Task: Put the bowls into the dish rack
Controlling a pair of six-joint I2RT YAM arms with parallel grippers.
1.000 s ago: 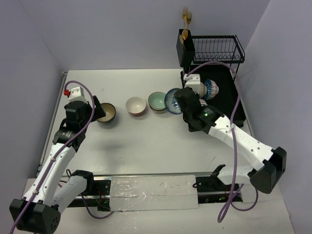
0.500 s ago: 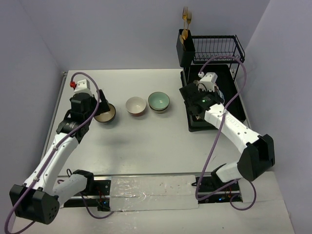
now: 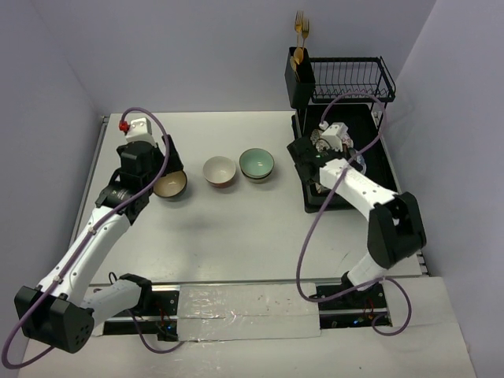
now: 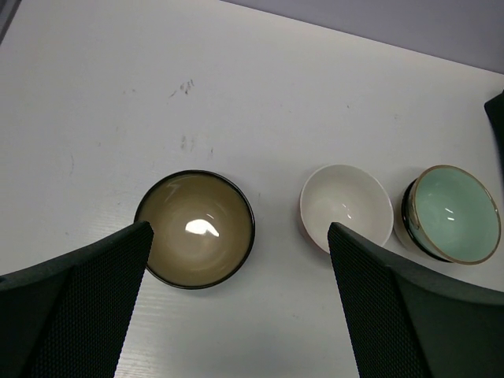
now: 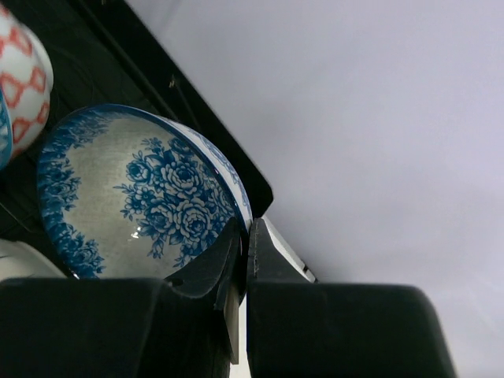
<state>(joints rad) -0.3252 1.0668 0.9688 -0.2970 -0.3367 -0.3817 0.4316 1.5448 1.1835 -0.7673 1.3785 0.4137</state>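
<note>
The right gripper [image 5: 242, 233] is pressed together on the rim of the blue flower bowl [image 5: 134, 197], with one finger inside and one outside. The bowl is inside the black dish rack [image 3: 364, 118] on the right side of the table [image 4: 236, 87]. Just beside it in the rack is a white bowl with red diamonds [image 5: 20, 79]. A tall black cup [image 3: 300, 80] at the back of the rack holds gold forks [image 3: 301, 27].

Four bowls sit in a row out on the table: a tan bowl [image 4: 194, 228], a white bowl [image 4: 346, 206] and a green bowl [image 4: 453, 213] stacked in another bowl. The left gripper [image 4: 240, 227] hangs over the tan bowl, spread wide and holding nothing.
</note>
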